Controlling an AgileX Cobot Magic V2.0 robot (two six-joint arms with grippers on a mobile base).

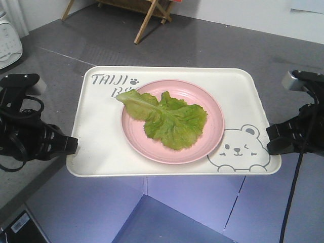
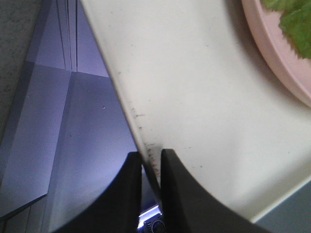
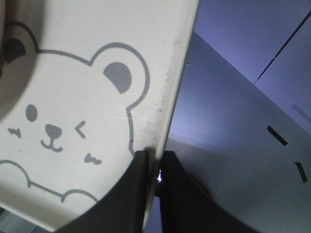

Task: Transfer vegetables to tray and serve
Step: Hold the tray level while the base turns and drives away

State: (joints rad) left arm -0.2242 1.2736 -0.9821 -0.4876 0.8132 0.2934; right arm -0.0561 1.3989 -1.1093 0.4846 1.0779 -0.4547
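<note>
Violet tabletop [image 1: 192, 202] underlies the tray [image 1: 101, 126], left tool [image 2: 150, 161] and right tool [image 3: 154, 160] clamping its rim, grey floor [image 1: 212, 43] beyond.

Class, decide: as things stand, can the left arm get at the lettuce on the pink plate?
Probably not: nothing covers the lettuce, but the left end effector is shut on the tray rim, so it isn't free.

The tray [image 1: 101, 126] carries 1 pink plate [image 1: 135, 139] bearing lettuce [image 1: 172, 120]

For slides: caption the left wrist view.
Left gripper clamps the tray at its rim; lettuce on pink plate, top right.
</note>
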